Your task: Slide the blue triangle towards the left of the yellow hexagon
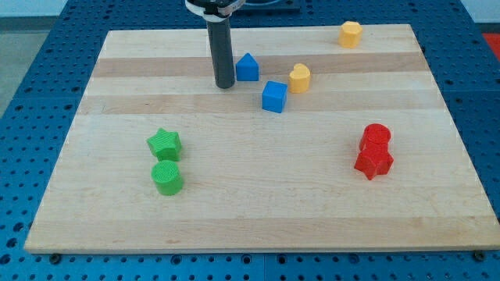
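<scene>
The blue triangle stands near the view's top, left of centre. The yellow hexagon is at the top right, near the board's far edge. My tip rests on the board just left of the blue triangle and slightly below it, close to it but with a small gap. The dark rod rises from the tip to the view's top edge.
A blue cube and a second yellow block lie right of the triangle, between it and the hexagon. A green star and green cylinder are at lower left. Two red blocks touch at lower right.
</scene>
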